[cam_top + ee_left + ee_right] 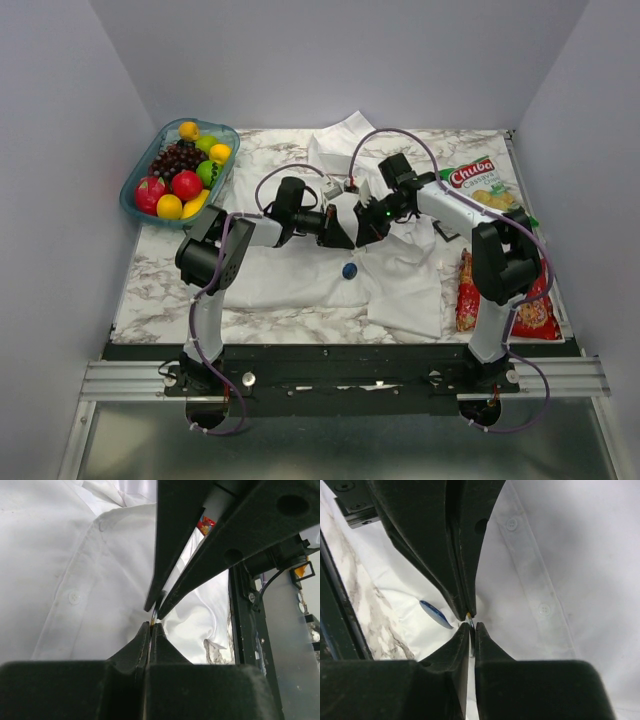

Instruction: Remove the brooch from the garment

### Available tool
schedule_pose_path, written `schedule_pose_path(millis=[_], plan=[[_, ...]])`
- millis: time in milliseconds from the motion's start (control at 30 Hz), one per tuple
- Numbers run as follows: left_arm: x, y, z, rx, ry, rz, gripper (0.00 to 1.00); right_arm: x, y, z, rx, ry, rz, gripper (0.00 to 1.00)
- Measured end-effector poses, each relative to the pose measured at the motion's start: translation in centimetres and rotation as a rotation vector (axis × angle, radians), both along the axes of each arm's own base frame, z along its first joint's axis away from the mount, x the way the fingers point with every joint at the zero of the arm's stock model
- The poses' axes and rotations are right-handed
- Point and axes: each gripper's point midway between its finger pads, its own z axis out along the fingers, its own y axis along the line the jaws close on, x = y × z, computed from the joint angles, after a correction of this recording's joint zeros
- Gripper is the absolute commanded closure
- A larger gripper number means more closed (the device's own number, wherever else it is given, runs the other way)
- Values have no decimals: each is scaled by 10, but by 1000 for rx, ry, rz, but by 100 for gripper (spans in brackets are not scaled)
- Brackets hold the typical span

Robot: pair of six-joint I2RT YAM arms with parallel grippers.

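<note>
The garment (400, 285), a white buttoned shirt, lies spread on the marble table (150, 290) and fills both wrist views (60, 580) (570, 555). The brooch (349, 270), a small dark-blue disc, rests on the cloth just in front of the grippers, seen edge-on in the right wrist view (436, 614). Both grippers meet tip to tip beside the shirt's placket. My left gripper (350, 234) (151, 626) is shut on a thin sliver (470, 617) with a yellow and blue edge. My right gripper (362, 232) (472, 626) shows a narrow gap around that same sliver.
A teal basket (140, 205) of fruit stands at the back left. A Chuba chips bag (480, 180) lies at the back right. Red snack packets (466, 290) lie by the right arm's base, beside the shirt's right edge.
</note>
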Motion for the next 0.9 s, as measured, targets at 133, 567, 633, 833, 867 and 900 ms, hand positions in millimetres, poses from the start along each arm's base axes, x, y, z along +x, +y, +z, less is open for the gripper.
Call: schedule_pose_path(millis=[133, 567, 633, 833, 867, 900], plan=[[-10, 5, -10, 23, 47, 40, 100, 12, -5, 0, -19, -37, -60, 46], [-7, 12, -10, -26, 213, 271, 100, -7, -32, -13, 17, 144, -267, 45], [-5, 12, -11, -43, 249, 294, 100, -13, -32, -18, 13, 174, -272, 45], [-2, 9, -14, -83, 321, 327, 100, -15, -27, -20, 39, 219, -286, 48], [-2, 9, -14, -87, 325, 330, 100, -14, -26, -20, 46, 224, -289, 49], [-2, 10, -14, -92, 332, 334, 100, -14, -24, -19, 53, 230, -293, 50]])
